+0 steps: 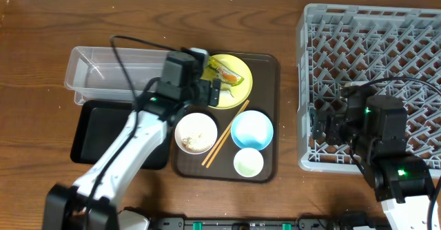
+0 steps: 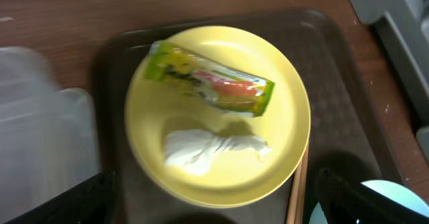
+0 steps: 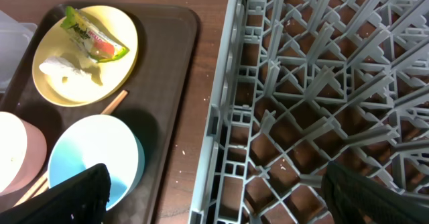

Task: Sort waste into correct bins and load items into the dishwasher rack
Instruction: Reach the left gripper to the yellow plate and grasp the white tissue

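Note:
The yellow plate (image 1: 238, 85) lies at the back of a brown tray and carries the green-and-orange wrapper (image 2: 211, 83) and the white crumpled scrap (image 2: 208, 149). My left gripper (image 2: 214, 204) hovers open over the plate's near rim, holding nothing. In front of the plate are a white bowl (image 1: 196, 132) with rice crumbs, chopsticks (image 1: 224, 135), a light blue bowl (image 1: 252, 129) and a green cup (image 1: 249, 162). The grey dishwasher rack (image 1: 372, 51) stands on the right. My right gripper (image 3: 214, 197) hangs open and empty above the rack's left edge.
The clear tub (image 1: 103, 68) and the black tray (image 1: 103, 130) lie left of the brown serving tray (image 1: 267, 71). The left arm reaches across the black tray. A strip of bare wooden table (image 3: 194, 123) separates the brown tray from the rack.

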